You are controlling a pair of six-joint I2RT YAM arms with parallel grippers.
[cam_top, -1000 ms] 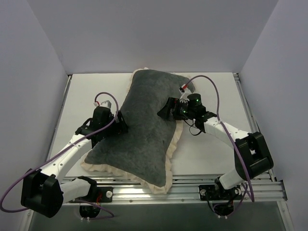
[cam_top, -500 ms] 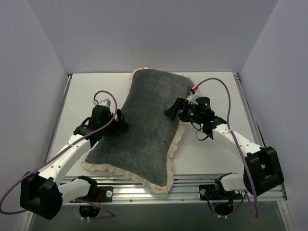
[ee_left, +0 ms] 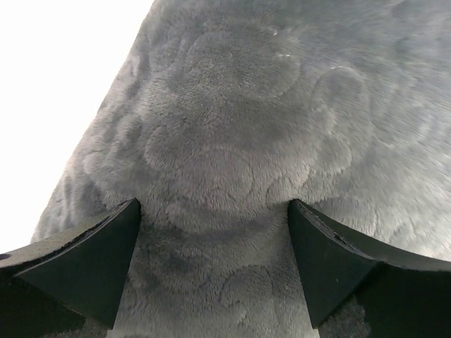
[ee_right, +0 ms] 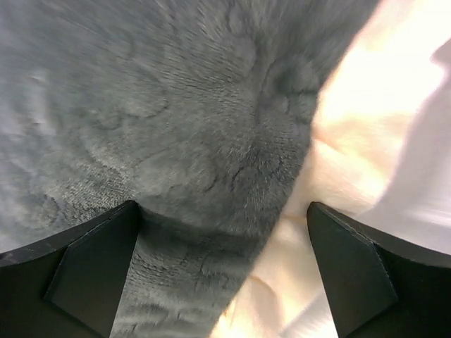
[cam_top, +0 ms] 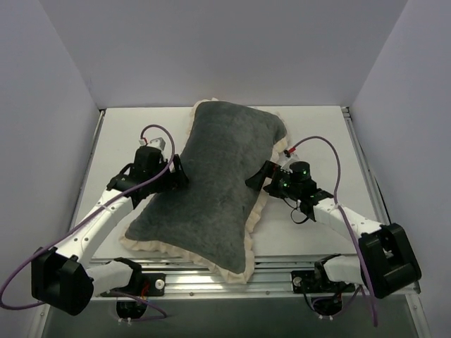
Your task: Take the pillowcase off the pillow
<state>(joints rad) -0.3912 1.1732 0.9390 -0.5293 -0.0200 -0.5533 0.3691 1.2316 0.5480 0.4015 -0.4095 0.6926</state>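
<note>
Jaws were wide and empty on both sides: your left gripper (cam_top: 176,176) and right gripper (cam_top: 255,180) flanked the stuffed pillowcase (cam_top: 211,190) on the table (cam_top: 310,130), so you were pre-grasp and next needed a fabric-only pinch, not the pillow.

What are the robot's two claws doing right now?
Left gripper: open, at the grey face of the pillowcase, gripping nothing.
Right gripper: open, at its frilled edge, gripping nothing.

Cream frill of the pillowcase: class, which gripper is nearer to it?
Right. The right gripper sits at the frill on the right edge of the pillowcase; the left gripper faces only grey velvet.
</note>
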